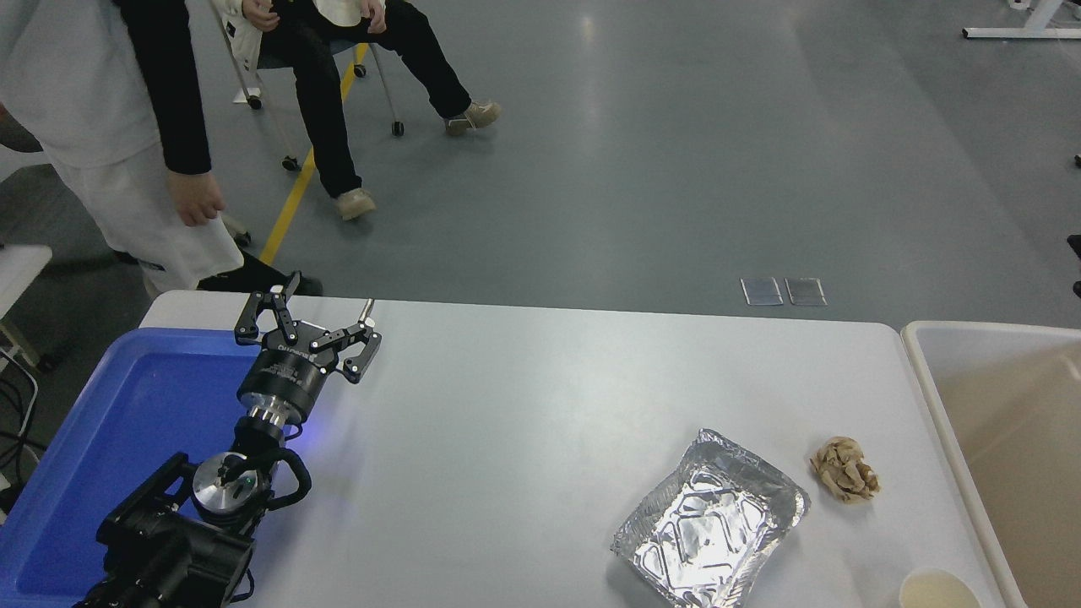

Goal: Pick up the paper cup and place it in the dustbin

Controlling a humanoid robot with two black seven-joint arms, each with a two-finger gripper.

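Fingers on my left gripper (308,325) are spread wide with nothing between them; of my right gripper I see only fingertips at the right edge, so I cannot tell how its fingers stand.

Taking the paper cup (939,589) as my mark: it stands upright at the near right corner of the white table (524,439), cut by the bottom edge so only its rolled rim and cream inside show. Just right of the cup runs the thick off-white rim of the dustbin (937,405), apart from it. Left of the cup, near but not touching, lies the silver foil tray (711,529), set at a slant. Beyond the cup, further from me, lies the crumpled brown paper ball (845,469), just beside the foil tray's far corner. Far to the left of the cup my left arm is parked over the edge of the blue plastic tray (127,422). Past the table, two people (110,127) are on the grey floor, one standing, one seated.
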